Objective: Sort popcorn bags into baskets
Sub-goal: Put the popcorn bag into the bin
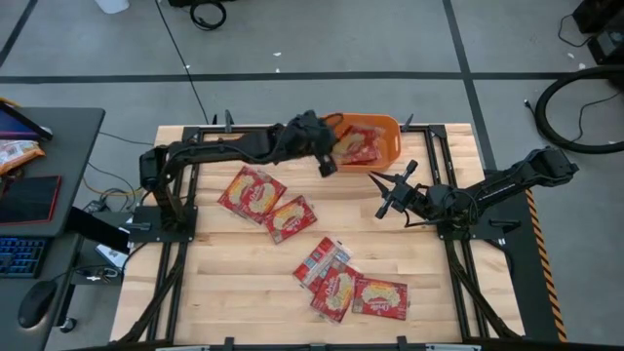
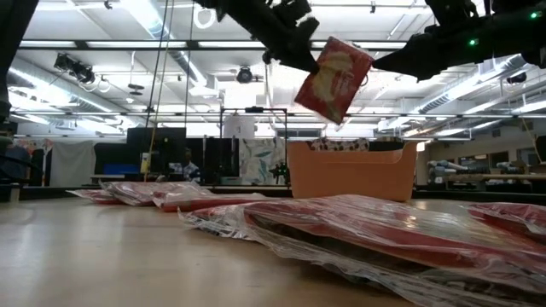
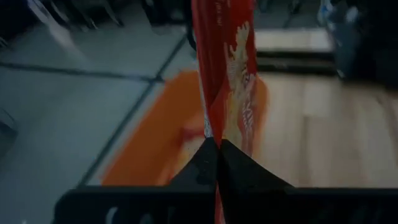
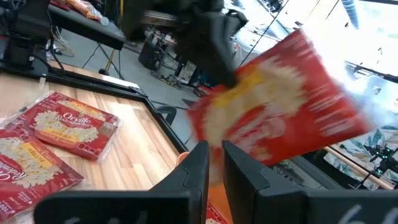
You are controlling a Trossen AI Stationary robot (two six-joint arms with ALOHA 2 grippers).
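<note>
My left gripper is shut on a red popcorn bag, high over the table beside the left end of the orange basket. The basket stands at the table's far edge with red bags inside. Three more bags lie flat at centre left, and three overlap near the front. My right gripper hovers to the right of the table's centre, narrowly open with nothing between its fingers. My left gripper pinches the bag by one edge between its two fingers, near the bag's upper corner. In the left wrist view the bag stands edge-on out of the fingertips. It hangs tilted below the fingers, clear of table and basket.
A dark desk left of the table carries a screen, a keyboard, a mouse and a crinkled orange snack bag. Black frame rails run along both sides of the wooden table. Bare wood lies between the two groups of bags.
</note>
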